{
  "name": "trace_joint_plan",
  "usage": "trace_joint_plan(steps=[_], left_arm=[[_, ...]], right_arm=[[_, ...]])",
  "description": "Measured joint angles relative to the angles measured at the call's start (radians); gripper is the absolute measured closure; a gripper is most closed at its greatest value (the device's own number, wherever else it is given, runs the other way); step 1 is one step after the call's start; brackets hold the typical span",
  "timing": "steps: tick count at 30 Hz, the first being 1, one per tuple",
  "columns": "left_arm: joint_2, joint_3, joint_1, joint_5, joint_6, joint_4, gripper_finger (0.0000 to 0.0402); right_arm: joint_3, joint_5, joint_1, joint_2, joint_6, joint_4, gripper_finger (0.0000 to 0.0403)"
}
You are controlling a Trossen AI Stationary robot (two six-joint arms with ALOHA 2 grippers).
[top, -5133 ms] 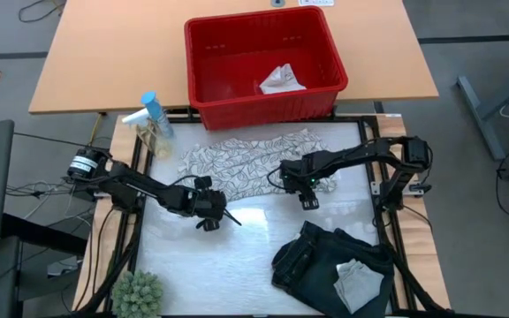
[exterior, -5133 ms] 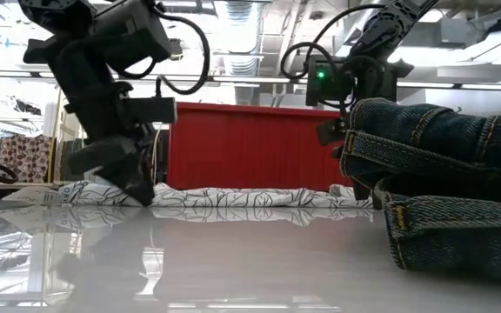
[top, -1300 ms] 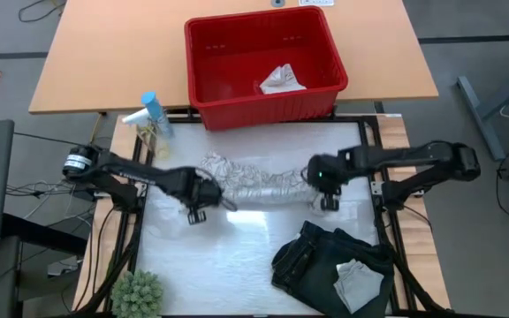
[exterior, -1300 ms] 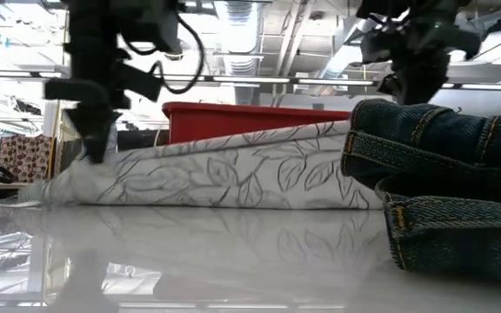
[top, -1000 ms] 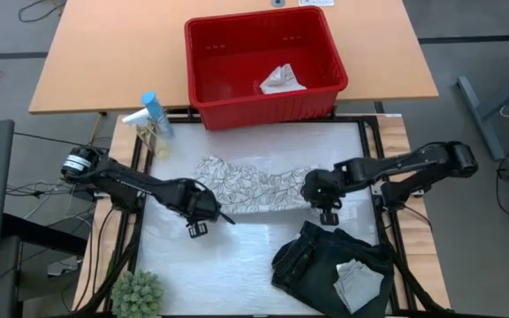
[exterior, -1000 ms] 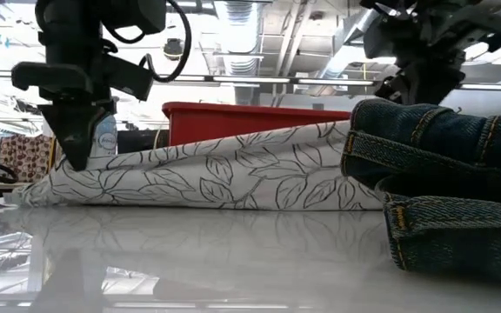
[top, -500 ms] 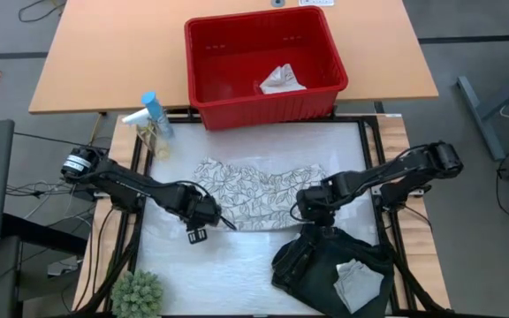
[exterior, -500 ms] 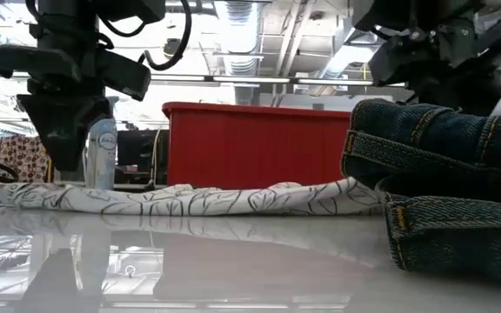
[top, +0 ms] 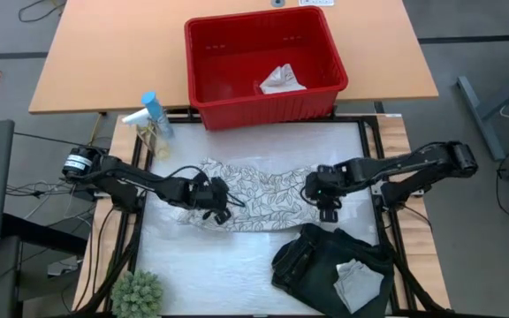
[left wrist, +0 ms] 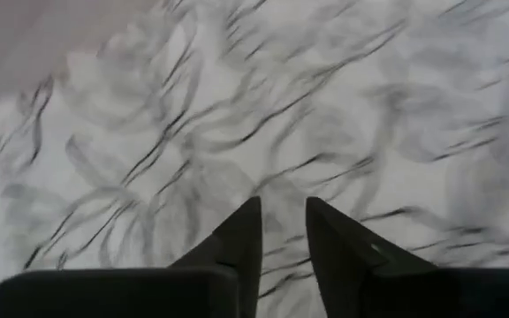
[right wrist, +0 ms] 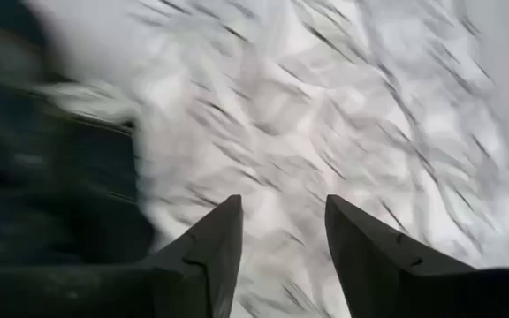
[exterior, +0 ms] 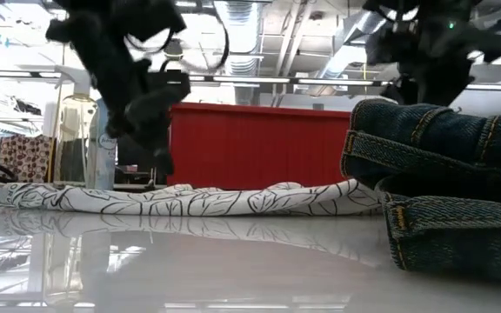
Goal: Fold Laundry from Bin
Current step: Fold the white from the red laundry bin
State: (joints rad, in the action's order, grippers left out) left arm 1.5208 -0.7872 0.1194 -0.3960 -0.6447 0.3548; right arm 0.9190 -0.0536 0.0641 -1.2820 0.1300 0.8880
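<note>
The white-grey leaf-patterned cloth (top: 263,190) lies folded in a flat band across the table's middle (exterior: 216,200). My left gripper (top: 217,205) hovers over the band's left part, its fingers a narrow gap apart (left wrist: 283,216) with nothing between them. My right gripper (top: 325,208) stands open (right wrist: 283,216) over the band's right end, next to the dark garment (top: 316,256). The red bin (top: 237,110) stands behind the table and holds a small whitish cloth (top: 281,79).
The dark garment lies folded at the near right (exterior: 442,174), with a small whitish cloth (top: 358,281) on top. A spray bottle (top: 153,119) stands at the far left corner. A green plant (top: 138,291) sits at the near left corner.
Both grippers held the leaf cloth's edge raised like a tent, laid it down toward the near edge and let go; the cloth now lies flat. My left gripper has then gone toward the far edge and the right, over the cloth, and tipped. My right gripper dipped nearer and came back.
</note>
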Motion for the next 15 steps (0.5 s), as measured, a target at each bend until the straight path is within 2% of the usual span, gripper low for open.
trace_joint_plan(steps=[3, 8, 9, 15], left_arm=[[0.001, 0.048, -0.022, 0.039, -0.020, -0.007, 0.0349], [0.001, 0.099, -0.030, 0.070, -0.047, -0.025, 0.0385], [0.001, 0.109, -0.030, 0.070, -0.049, -0.037, 0.0391], [0.002, 0.144, -0.035, 0.067, -0.059, -0.081, 0.0400]], right_arm=[[-0.031, -0.029, -0.026, -0.012, 0.028, 0.006, 0.0263], [-0.112, -0.063, -0.037, -0.027, 0.052, -0.055, 0.0376], [-0.126, -0.076, -0.040, -0.028, 0.054, -0.069, 0.0385], [-0.177, -0.082, -0.084, -0.027, 0.071, -0.105, 0.0383]])
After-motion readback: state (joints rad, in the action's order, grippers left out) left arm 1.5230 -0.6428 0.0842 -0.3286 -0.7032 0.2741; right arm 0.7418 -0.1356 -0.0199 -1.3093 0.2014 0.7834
